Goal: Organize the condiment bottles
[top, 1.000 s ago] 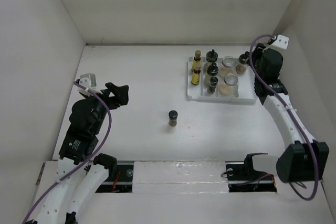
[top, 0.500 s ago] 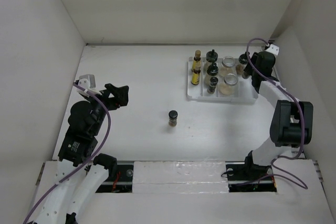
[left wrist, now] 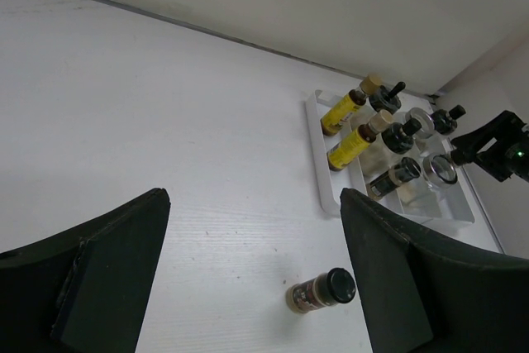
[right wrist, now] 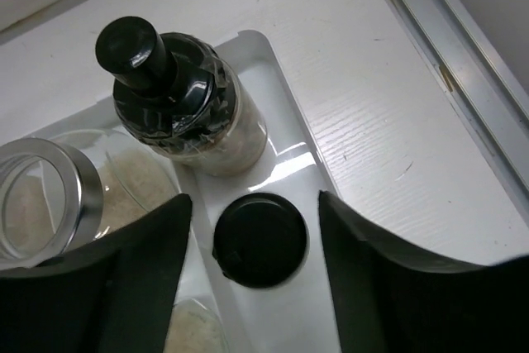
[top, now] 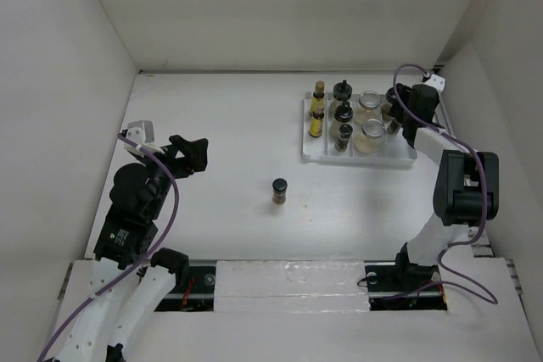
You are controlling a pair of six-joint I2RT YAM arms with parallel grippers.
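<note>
Right wrist cam: right gripper [right wrist: 256, 233] jaws just spread off the small black-capped glass jar [right wrist: 259, 241], now standing in the white divided plastic tray [right wrist: 289, 161], right-end slot (drop looks done). Left gripper [left wrist: 252, 204] spread wide, empty. Dark brown spice jar [top: 279, 191] sits alone mid-table, prob nxt pick.

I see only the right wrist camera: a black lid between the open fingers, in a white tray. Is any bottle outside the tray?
Observer: Yes. One dark spice jar stands alone on the table, left of the white tray and nearer the arm bases.
Operator: Is the left gripper holding it?
Observer: No. The left gripper is open and empty, well apart from that jar.
Operator: Which bottles fill the tray's left column?
Observer: Two slim yellow bottles, one behind the other.
</note>
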